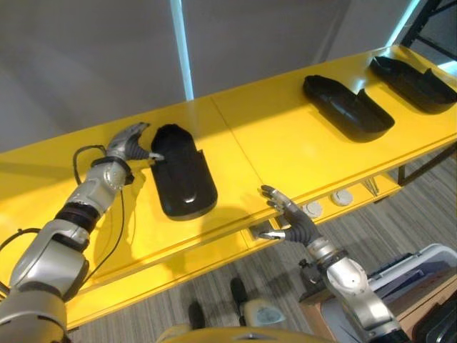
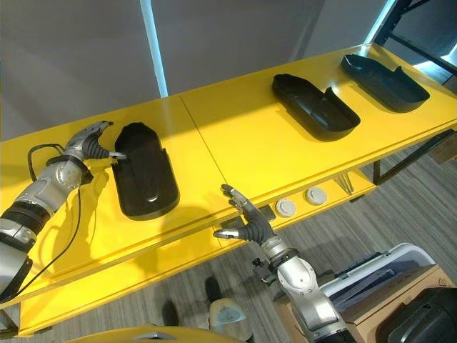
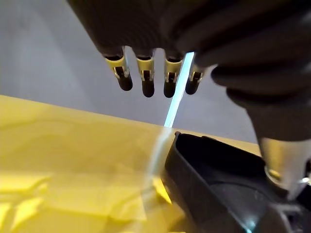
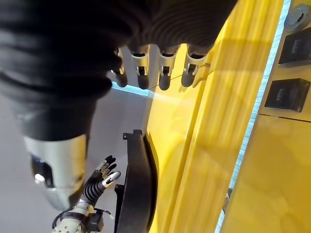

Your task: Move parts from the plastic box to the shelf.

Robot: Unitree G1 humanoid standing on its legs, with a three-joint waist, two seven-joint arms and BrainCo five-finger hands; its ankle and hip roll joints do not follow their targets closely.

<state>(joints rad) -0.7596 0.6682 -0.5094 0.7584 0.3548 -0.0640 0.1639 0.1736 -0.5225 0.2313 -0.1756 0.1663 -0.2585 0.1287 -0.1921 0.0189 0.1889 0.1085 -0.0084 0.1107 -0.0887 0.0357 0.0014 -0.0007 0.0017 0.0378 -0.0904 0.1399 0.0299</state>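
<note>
My left hand [image 1: 128, 143], fingers relaxed, thumb touching the black part [image 1: 182, 171] left of centre on the shelf [image 1: 285, 143]; my right hand [image 1: 291, 221] spread open at lower centre

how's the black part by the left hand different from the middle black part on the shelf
The near black part and the middle black part both lie hollow side up, like a tray. The left hand touches the near one's edge; nothing touches the middle one. Both are glossy black and rest on the yellow shelf.

Head stereo pair looks down on the yellow shelf [image 1: 300, 143]; wrist cameras view it close along their fingers.
</note>
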